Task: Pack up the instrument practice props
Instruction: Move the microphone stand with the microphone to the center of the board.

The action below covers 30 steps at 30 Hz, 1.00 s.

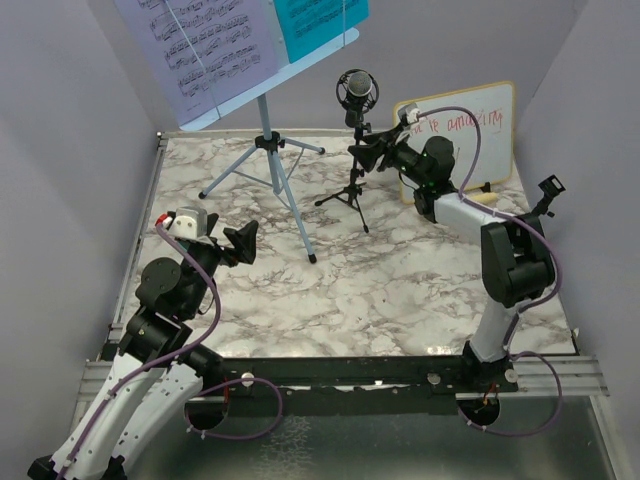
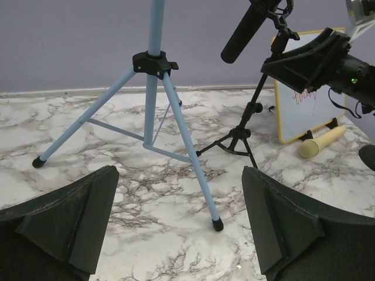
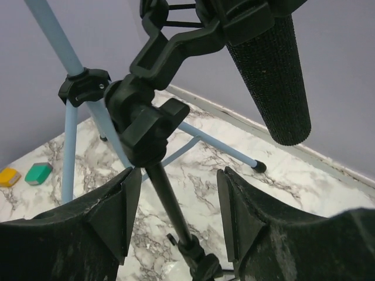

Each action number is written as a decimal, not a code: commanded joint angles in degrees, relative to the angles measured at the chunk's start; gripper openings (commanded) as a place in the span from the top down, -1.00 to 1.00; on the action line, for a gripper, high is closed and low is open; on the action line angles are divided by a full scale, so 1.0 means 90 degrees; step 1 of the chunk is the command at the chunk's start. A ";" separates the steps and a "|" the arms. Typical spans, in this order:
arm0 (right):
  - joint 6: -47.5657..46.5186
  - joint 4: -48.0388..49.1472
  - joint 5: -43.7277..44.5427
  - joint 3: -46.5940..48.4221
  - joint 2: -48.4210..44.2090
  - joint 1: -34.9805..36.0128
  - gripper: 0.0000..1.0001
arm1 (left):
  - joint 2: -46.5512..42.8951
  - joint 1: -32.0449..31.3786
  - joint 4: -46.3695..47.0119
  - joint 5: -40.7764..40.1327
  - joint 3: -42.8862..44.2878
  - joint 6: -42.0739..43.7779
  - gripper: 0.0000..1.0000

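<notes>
The mic stand (image 1: 352,185) is being straddled by the released right gripper (image 1: 366,150), a clench and lift probably being required next; the left gripper (image 1: 243,243) is likewise being held released.

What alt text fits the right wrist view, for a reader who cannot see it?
The right gripper, jaws open, straddles the pole of the small black tripod, with gaps on both sides. Its black microphone hangs above right; light-blue rack legs, a green block and an orange block sit behind on the marble table.
</notes>
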 commanded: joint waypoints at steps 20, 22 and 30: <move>-0.0392 0.1319 -0.0065 -0.1713 -0.1001 0.0295 0.99 | 0.0072 0.0045 0.0257 0.0544 -0.0151 0.0062 -0.89; -0.0478 0.1385 0.0353 -0.2133 -0.1429 0.0482 0.99 | 0.0135 0.0045 0.0245 0.0547 -0.0136 0.0062 -0.88; -0.0584 0.2052 0.1853 -0.3752 -0.2682 0.1287 0.99 | 0.0288 0.0074 0.0501 0.1434 -0.0191 -0.0003 -0.88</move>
